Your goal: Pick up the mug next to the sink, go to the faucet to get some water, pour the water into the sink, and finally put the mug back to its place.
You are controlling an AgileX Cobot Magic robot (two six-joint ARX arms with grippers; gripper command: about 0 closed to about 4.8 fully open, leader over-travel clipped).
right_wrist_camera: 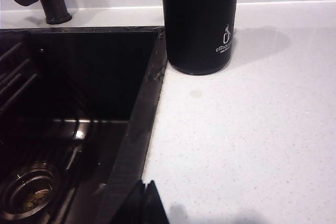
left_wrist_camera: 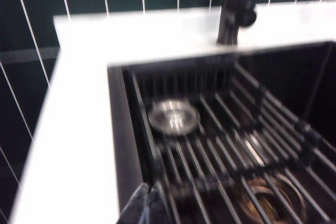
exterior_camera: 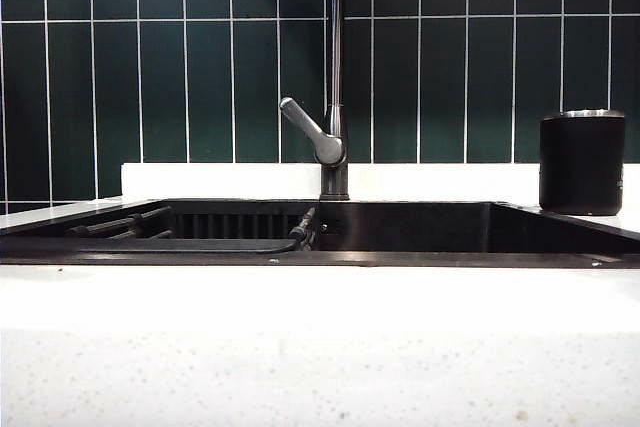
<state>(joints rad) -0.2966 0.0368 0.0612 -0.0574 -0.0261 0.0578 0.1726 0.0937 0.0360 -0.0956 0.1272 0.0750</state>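
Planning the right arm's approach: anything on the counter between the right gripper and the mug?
Nothing visible. The right gripper, shut, hangs over the sink edge; only bare white counter lies between it and the upright mug. The left gripper, shut, is over the sink's other end.

Little of the robot shows. In the left wrist view only the tips of the left gripper (left_wrist_camera: 147, 205) appear: two dark, matte, wedge-shaped fingers (left_wrist_camera: 137, 207) pressed together, blurred, with paler grey highlights along their edges. In the right wrist view the right gripper (right_wrist_camera: 145, 203) shows as two black, tapering fingertips (right_wrist_camera: 155, 205) meeting in a point. No arm appears in the exterior view.
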